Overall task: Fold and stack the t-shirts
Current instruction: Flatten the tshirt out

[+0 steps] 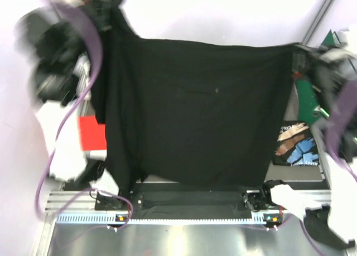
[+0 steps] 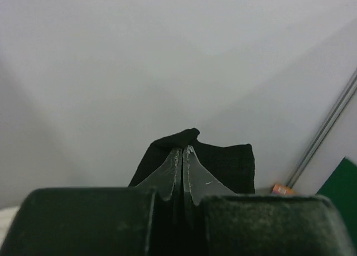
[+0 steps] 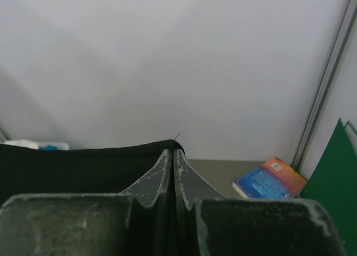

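I face a plain pale matt wall [image 3: 167, 55]. The light is soft and even, with faint diagonal shading across the wall. To my right, a thin grey metal pole [image 3: 326, 83] runs up it at a slant. Beside the pole, at the far right, stands a dark-green binder [image 3: 334, 189]. A grey matt surface [image 3: 228, 172] meets the wall's foot. At the near edge is a ribbed aluminium rail [image 1: 72, 201], with a polished steel sheet [image 1: 167, 239] below.

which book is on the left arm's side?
The plain red book, left of the black t-shirt; the black magazine with blue and tan print lies to its right.
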Controlling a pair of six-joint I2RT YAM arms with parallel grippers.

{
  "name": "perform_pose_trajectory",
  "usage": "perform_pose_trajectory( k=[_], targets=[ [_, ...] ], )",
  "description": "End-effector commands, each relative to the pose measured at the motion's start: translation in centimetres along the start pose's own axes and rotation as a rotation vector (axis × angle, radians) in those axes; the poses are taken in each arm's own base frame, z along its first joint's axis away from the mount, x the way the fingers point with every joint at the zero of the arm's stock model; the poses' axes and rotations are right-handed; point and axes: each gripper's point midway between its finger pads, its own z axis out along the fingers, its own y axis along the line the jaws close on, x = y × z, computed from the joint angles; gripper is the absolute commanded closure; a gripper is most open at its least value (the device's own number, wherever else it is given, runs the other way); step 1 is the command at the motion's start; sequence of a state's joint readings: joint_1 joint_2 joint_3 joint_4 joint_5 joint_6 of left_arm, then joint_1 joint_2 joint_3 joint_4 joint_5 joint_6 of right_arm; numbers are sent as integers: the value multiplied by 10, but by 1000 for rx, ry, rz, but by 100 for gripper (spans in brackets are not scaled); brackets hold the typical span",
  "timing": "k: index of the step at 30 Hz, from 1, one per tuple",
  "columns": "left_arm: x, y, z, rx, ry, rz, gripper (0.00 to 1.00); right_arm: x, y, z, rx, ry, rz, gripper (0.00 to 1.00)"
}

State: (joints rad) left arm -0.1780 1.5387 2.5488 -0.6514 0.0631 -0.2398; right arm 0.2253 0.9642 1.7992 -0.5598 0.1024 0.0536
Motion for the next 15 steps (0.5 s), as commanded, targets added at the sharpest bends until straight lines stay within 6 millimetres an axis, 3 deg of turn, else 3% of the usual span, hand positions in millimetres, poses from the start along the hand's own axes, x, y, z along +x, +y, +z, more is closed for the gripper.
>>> perform_pose_trajectory(
  k=[1, 2, 3, 4, 5, 6, 7, 8, 9, 10, 11, 12, 13, 14, 15],
  targets=[
    [164, 36, 77, -49, 363, -67, 100, 78, -9, 77, 56, 130, -31, 100],
    [186, 42, 83, -56, 408, -72, 100, 105, -12, 88, 59, 177, -30, 100],
    [223, 51, 94, -70, 477, -80, 100, 121, -10, 98, 30, 204, -16, 100],
    [250, 56, 97, -75, 532, -91, 100, 153, -23, 115, 51, 267, 5, 100],
    [286, 61, 103, -75, 595, -106, 100, 176, -21, 126, 10, 288, 23, 100],
    [308, 65, 105, -74, 637, -117, 100, 195, -27, 135, 11, 320, 36, 100],
    [329, 69, 107, -78, 670, -120, 100, 233, -39, 151, 35, 385, 46, 100],
    [366, 75, 110, -72, 735, -137, 100, 253, -43, 160, 24, 406, 51, 100],
    [384, 80, 111, -82, 766, -137, 100, 297, -52, 173, 38, 483, 53, 100],
    [400, 84, 114, -86, 786, -134, 100, 319, -61, 179, 50, 520, 60, 100],
    [439, 94, 112, -101, 857, -149, 100, 330, -62, 189, 25, 546, 78, 100],
    [455, 99, 111, -110, 885, -149, 100, 379, -69, 197, 33, 639, 94, 100],
    [463, 102, 114, -115, 892, -153, 100, 395, -70, 204, 26, 668, 102, 100],
    [493, 110, 109, -136, 947, -164, 100, 397, -71, 216, 20, 672, 98, 100],
    [503, 114, 108, -149, 961, -165, 100, 431, -77, 221, 32, 725, 98, 100]
  ],
)
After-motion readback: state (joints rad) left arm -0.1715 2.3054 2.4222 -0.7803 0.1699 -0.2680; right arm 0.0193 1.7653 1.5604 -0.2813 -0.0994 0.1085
